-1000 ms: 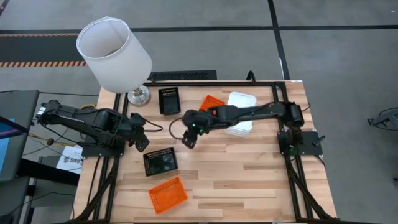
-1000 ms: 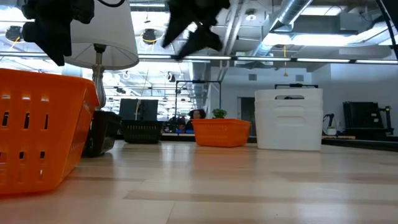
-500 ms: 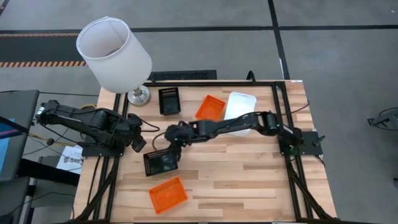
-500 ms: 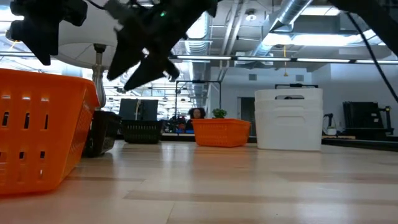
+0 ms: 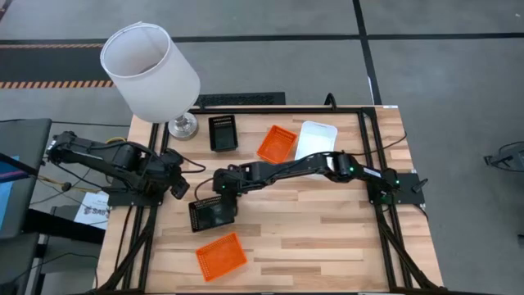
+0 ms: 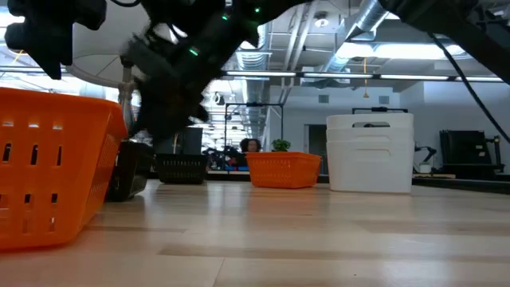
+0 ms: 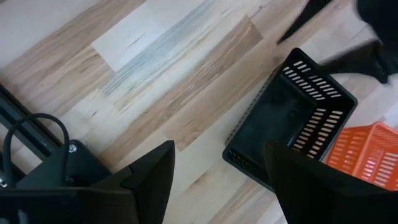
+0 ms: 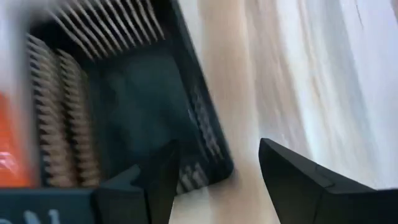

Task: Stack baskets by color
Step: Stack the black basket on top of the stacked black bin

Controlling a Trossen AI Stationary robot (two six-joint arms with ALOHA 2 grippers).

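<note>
Two black baskets show: one at the far left [image 5: 222,133] and one nearer [image 5: 212,213], both resting bottom down on the table. One orange basket [image 5: 277,142] stands at the far middle. Another orange basket [image 5: 220,255] stands near the front edge. A white stack of baskets [image 5: 315,139] stands at the far right. My right gripper [image 5: 221,188] reaches across the table and hovers open just above the nearer black basket's far wall [image 8: 205,134], touching nothing. My left gripper [image 5: 179,185] hangs open over the table's left side, left of that basket [image 7: 292,124].
A lamp with a big white shade [image 5: 150,72] stands on its metal foot [image 5: 182,127] at the far left corner. Black frame rails [image 5: 372,156] run along the table's edges. Bare wood [image 5: 327,229] lies open at the near right.
My right gripper has swung from the table's middle toward the left and near edge and sunk low, rolling its wrist, and now hangs over the nearer black basket. No basket has moved.
</note>
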